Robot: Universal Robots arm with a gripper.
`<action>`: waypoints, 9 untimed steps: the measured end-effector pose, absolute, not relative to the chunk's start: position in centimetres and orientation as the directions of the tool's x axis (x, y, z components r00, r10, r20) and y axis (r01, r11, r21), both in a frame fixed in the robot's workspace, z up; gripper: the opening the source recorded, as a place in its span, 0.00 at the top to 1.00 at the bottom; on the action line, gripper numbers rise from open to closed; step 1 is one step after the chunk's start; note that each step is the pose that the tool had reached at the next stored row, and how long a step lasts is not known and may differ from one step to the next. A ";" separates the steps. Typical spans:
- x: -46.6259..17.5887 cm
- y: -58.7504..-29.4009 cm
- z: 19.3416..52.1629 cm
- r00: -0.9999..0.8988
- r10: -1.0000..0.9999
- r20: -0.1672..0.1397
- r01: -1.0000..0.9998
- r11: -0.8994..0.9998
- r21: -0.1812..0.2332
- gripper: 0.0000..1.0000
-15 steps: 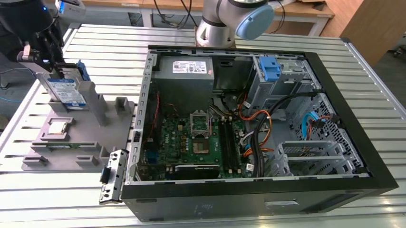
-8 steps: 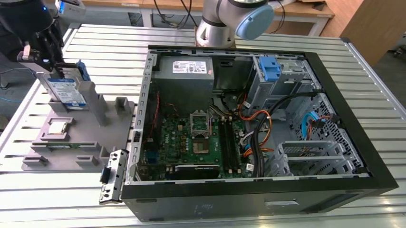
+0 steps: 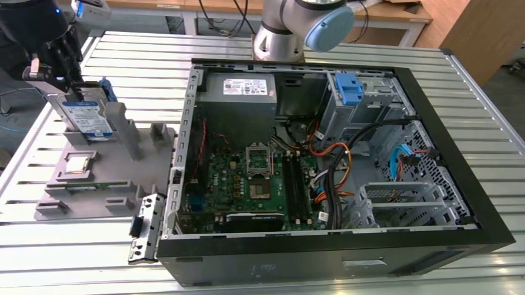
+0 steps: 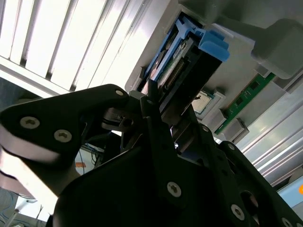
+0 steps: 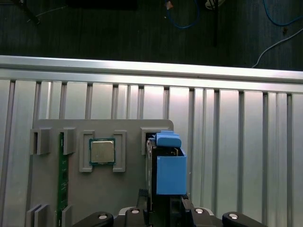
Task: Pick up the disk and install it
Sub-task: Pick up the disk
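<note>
On holder, disk (image 3: 88, 120): stands on edge in a slot of the grey holder (image 3: 115, 161), at the exterior view's left; framed by its blue carrier, one tab uppermost; probably kept upright so the top edge is free to be taken from above; looks seated in the slot, not yet lifted.
Gripper (image 3: 70, 89): sits right at the disk's top end, lined up with its thin side in both wrist views; cannot tell whether clamped on the disk or merely around it.
Chip (image 3: 78, 163): lies flat in its own recess, just beside the disk's slot; clear of the gripper.
Memory stick (image 3: 82, 184): rests in a groove of the holder, near the chip.
Case (image 3: 328, 243): lies on its side, opened upward, well apart toward the exterior view's right; likely laid so for reaching the bays from above.
Bracket (image 3: 348, 91): blue, upright in the case's far corner; carries no drive.
Table (image 3: 66, 264): slatted metal; bears holder and case.
Stage: judged as pick-up; install not yet done.
</note>
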State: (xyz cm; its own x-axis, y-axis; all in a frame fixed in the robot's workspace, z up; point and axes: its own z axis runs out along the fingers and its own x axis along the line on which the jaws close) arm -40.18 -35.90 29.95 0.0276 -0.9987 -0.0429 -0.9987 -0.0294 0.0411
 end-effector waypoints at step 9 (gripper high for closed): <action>-40.2 -35.9 30.0 0.028 -0.999 -0.043 -0.999 -0.029 0.041 0.65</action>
State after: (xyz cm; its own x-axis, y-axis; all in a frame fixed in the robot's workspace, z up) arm -40.18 -35.90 29.95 0.0276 -0.9987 -0.0429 -0.9987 -0.0294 0.0412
